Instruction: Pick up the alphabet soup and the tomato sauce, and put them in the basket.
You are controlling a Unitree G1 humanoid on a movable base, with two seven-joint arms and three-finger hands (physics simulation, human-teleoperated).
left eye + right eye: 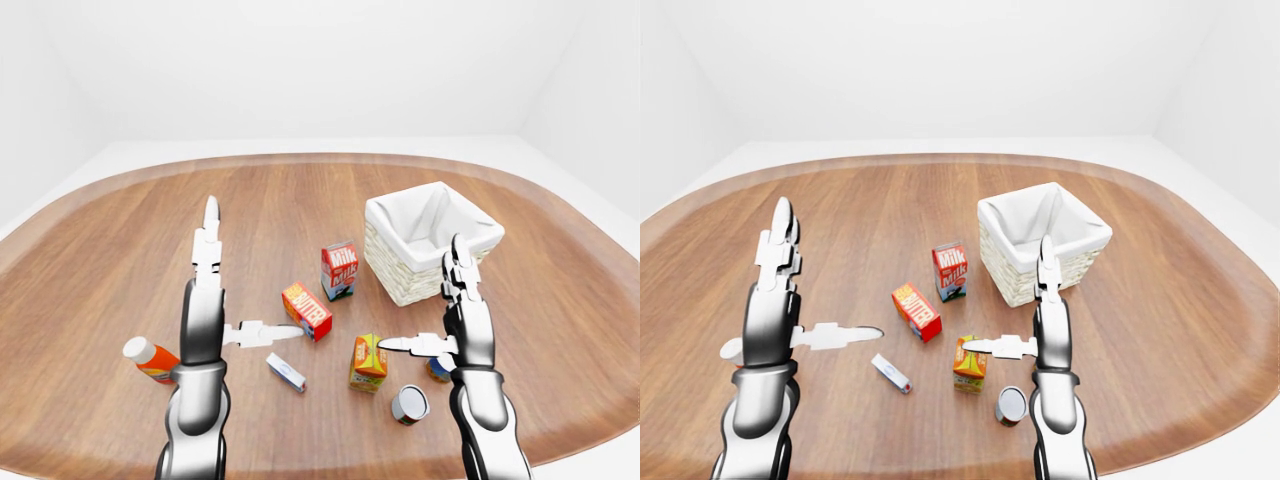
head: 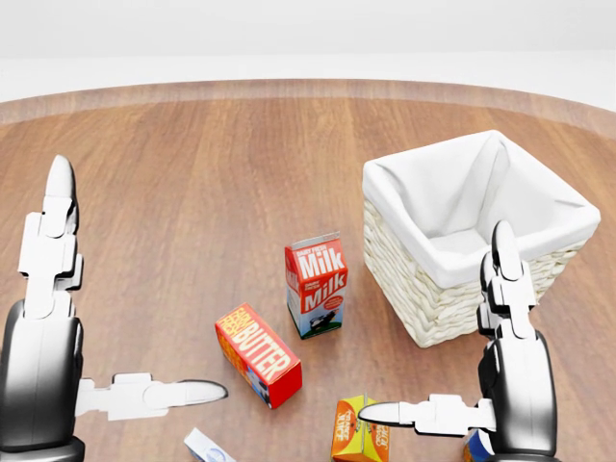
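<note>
Meanwhile both hands hover with fingers spread wide, gripping nothing. Near the oval wooden surface's [image 1: 120,230] bottom edge in the left-eye view, the red-labelled tomato sauce can [image 1: 410,404] lies just below the right hand's [image 1: 455,335] thumb, apart from it. The blue-and-yellow alphabet soup can [image 1: 437,368] peeks out beside that wrist, mostly hidden. The white-lined wicker basket [image 1: 430,240] stands above the right hand, toward the surface's right side. The left hand [image 1: 215,315] hangs beside a red butter box [image 1: 307,311].

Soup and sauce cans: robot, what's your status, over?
Both hands open: left hand, right hand, holding nothing. One can stands on the table; another shows behind the right hand. Basket empty. Juice carton close by.
</note>
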